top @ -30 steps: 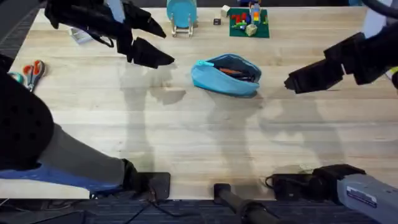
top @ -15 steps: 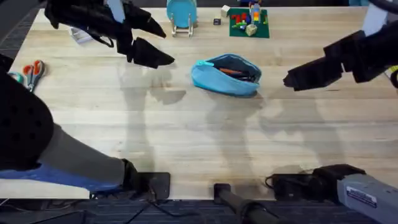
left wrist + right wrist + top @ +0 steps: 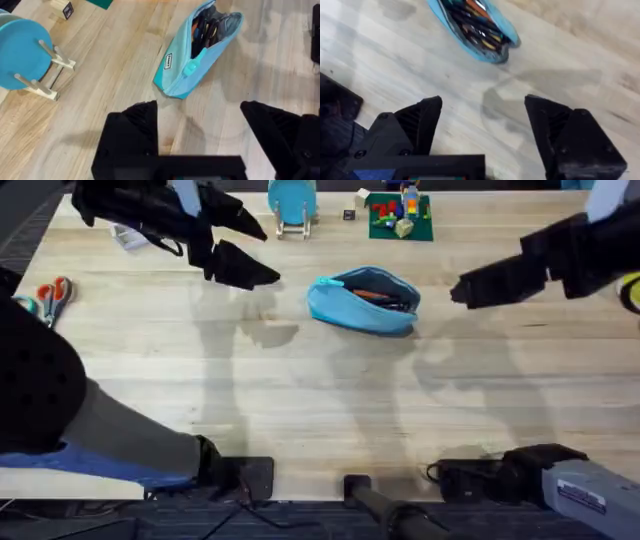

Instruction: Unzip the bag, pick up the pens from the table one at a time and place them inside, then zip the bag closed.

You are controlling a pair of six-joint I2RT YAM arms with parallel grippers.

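The light blue bag (image 3: 362,302) lies unzipped on the table (image 3: 320,400), between my two grippers. Dark pens (image 3: 209,31) and an orange one show inside its open mouth, and in the right wrist view the pens (image 3: 472,25) also lie inside the bag (image 3: 492,47). The zipper pull (image 3: 191,67) sits partway along the bag (image 3: 175,82). My left gripper (image 3: 270,257) hovers open to the left of the bag, holding nothing. My right gripper (image 3: 465,290) hovers open to the right of it. In the wrist views the left gripper (image 3: 200,135) and the right gripper (image 3: 485,125) both stand wide apart over bare wood.
A round blue disc on a wooden stand (image 3: 291,202) stands behind the bag. A green plate with coloured bricks (image 3: 400,218) is at the back right. Orange- and teal-handled scissors (image 3: 52,295) lie at the far left edge.
My right gripper has drifted slightly toward the back of the table and a little to the left. The left gripper and the bag have stayed put.
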